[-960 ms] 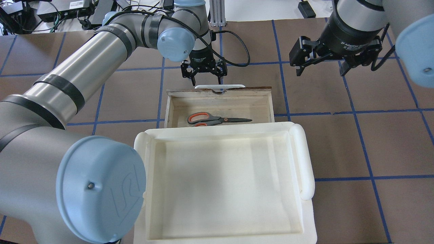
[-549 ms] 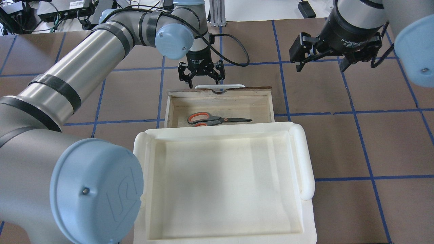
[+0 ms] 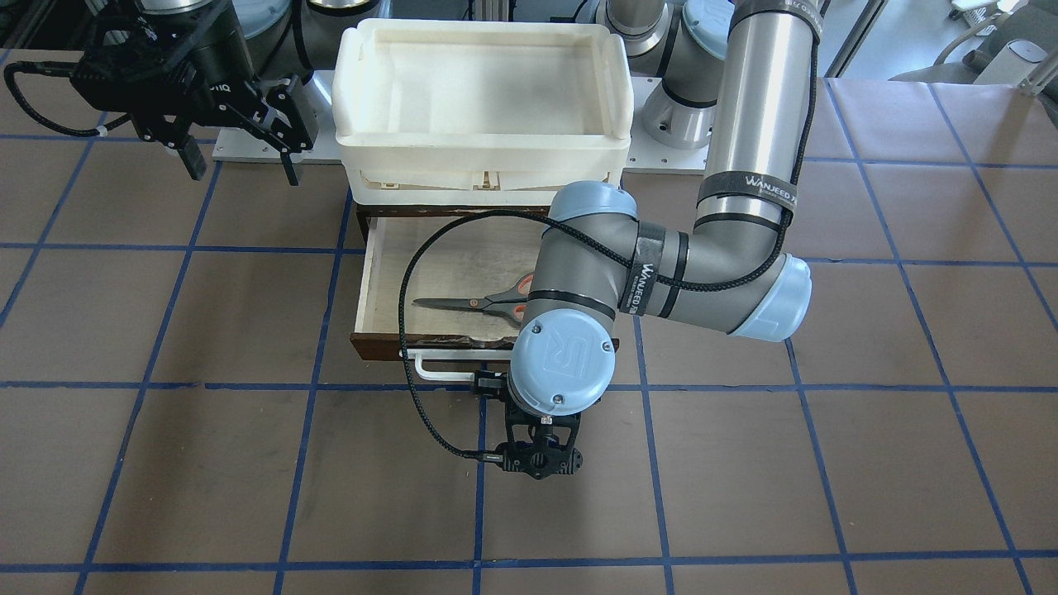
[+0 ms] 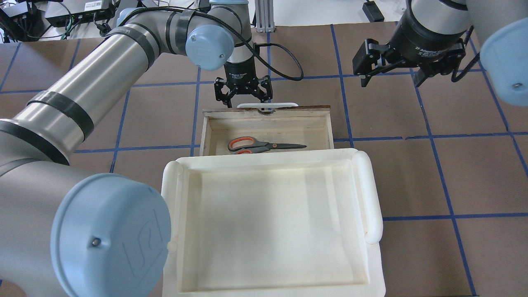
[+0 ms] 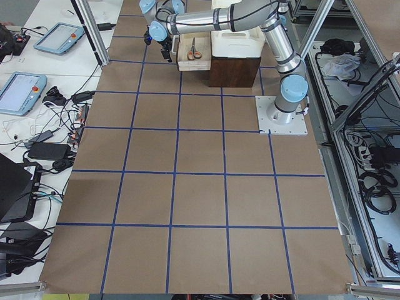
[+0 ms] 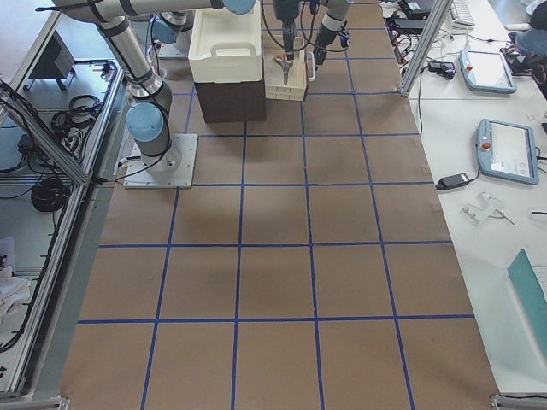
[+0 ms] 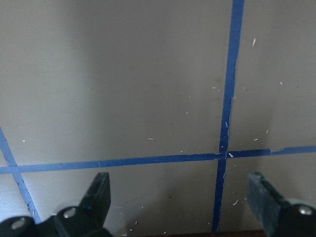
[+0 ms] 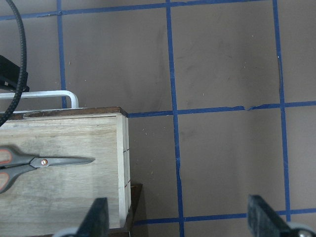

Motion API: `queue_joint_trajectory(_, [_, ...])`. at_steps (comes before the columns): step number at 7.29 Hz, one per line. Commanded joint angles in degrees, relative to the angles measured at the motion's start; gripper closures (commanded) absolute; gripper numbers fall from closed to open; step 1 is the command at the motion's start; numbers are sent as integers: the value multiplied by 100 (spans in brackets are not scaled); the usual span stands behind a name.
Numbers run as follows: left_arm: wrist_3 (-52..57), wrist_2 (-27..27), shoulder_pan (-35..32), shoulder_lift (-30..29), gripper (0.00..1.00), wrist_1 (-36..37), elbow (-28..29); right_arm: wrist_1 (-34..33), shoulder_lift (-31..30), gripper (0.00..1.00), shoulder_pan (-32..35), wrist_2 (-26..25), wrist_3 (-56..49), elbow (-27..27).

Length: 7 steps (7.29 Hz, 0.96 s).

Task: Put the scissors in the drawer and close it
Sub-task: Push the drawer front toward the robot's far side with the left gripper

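Observation:
The scissors (image 4: 264,145) lie flat inside the open drawer (image 4: 268,111), orange-lined handles to the left, blades pointing right. They also show in the front view (image 3: 475,304) and the right wrist view (image 8: 42,162). The drawer's white bar handle (image 4: 267,104) faces away from the robot. My left gripper (image 4: 243,98) is open and empty. It hangs just beyond the drawer front by the handle's left part, and its wrist view (image 7: 180,202) shows only table. My right gripper (image 4: 392,80) is open and empty, raised to the right of the drawer (image 8: 74,192).
A white plastic tray (image 4: 367,189) sits on top of the dark cabinet that holds the drawer, on the robot's side. Brown table with blue tape lines (image 4: 429,136) surrounds it. A black cable (image 3: 405,330) loops from the left wrist over the drawer.
My left gripper has shifted a little to the left along the drawer front, still open. The right gripper has barely moved. The scissors and drawer have not moved.

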Motion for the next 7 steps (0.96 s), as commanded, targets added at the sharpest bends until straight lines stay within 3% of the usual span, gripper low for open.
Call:
queue_joint_trajectory(1, [3,-6,-4,129,0,-240,-29,-1,-7,0,0,1,0,0])
queue_joint_trajectory(7, [82,47,-4,384,0,-521,-371,-1,-7,0,-9,10,-8,0])
